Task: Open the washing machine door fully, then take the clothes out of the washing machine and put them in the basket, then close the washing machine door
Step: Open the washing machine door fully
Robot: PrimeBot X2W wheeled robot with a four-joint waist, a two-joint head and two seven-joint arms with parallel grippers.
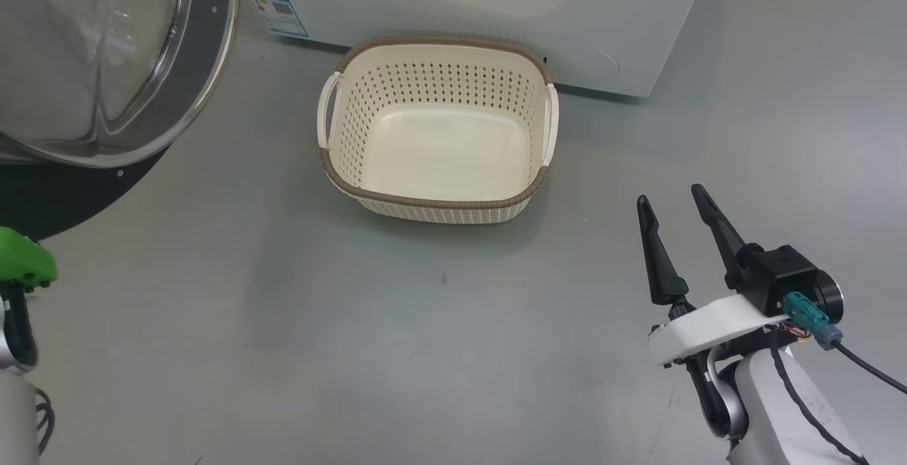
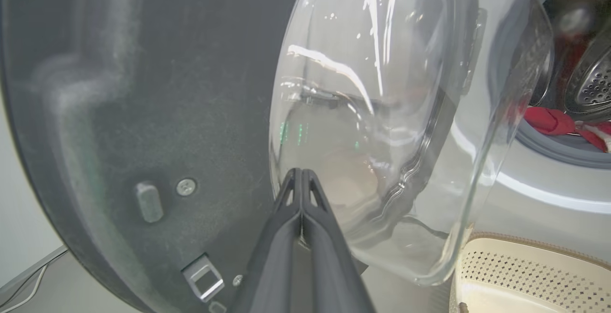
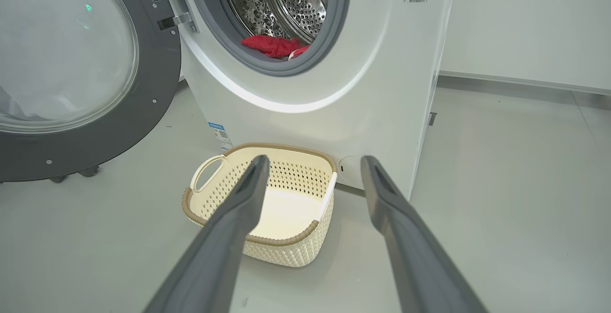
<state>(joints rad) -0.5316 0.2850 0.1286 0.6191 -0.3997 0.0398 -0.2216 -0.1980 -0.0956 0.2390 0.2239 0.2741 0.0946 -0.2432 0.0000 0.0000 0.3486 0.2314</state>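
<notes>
Left tool [image 2: 301, 175], closed and empty, by the door [image 3: 157, 93], likely to push it wide. Right tool [image 1: 670, 194], spread, ready for the clothes [image 3: 272, 46].

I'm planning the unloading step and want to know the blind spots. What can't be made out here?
- Clothes: right wrist view, the grey seal hides how much lies in the drum.
- Washing machine: head view, top edge cuts off its opening.
- Blue label: head view, print too small to read.
- Left gripper: left wrist view, whether it touches the door is unclear from this angle.
</notes>
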